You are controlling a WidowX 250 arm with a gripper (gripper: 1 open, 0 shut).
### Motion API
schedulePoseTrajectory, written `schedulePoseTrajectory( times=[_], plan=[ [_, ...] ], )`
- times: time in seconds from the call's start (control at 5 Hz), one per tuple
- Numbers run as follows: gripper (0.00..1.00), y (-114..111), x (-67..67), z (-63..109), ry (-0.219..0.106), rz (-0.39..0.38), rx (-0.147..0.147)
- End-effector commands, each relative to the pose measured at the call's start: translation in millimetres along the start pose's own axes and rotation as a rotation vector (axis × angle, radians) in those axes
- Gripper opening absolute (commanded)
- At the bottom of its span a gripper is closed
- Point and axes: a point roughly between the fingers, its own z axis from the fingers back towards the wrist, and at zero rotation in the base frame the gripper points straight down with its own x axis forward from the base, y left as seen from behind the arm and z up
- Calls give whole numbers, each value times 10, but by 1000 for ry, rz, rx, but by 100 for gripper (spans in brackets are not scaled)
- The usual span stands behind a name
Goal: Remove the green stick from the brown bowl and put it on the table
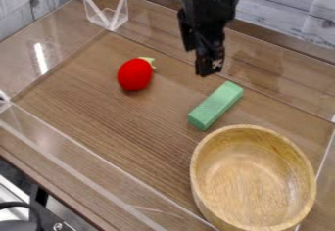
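My hand (pixel 207 63) hangs above the counter (pixel 92 117), fingers apart, holding nothing. The green stick (pixel 216 105) lies flat on the counter, below and just right of my hand, near the rim of the brown bowl (pixel 254 181). A red fruit (pixel 133 74) sits to the left.

The stick (pixel 216 106) lies flat on the table (pixel 92 117), just behind the bowl (pixel 254 180). The round fruit (pixel 133 74) sits to the left of the stick. The gripper (pixel 207 63) hangs above the stick's far end.
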Motion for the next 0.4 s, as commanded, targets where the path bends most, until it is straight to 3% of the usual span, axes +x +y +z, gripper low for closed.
schedulePoseTrajectory(
  times=[0.0,0.2],
  plan=[
    [100,202,23,280,-56,33,69],
    [100,468,-174,431,-60,82,102]
  ],
)
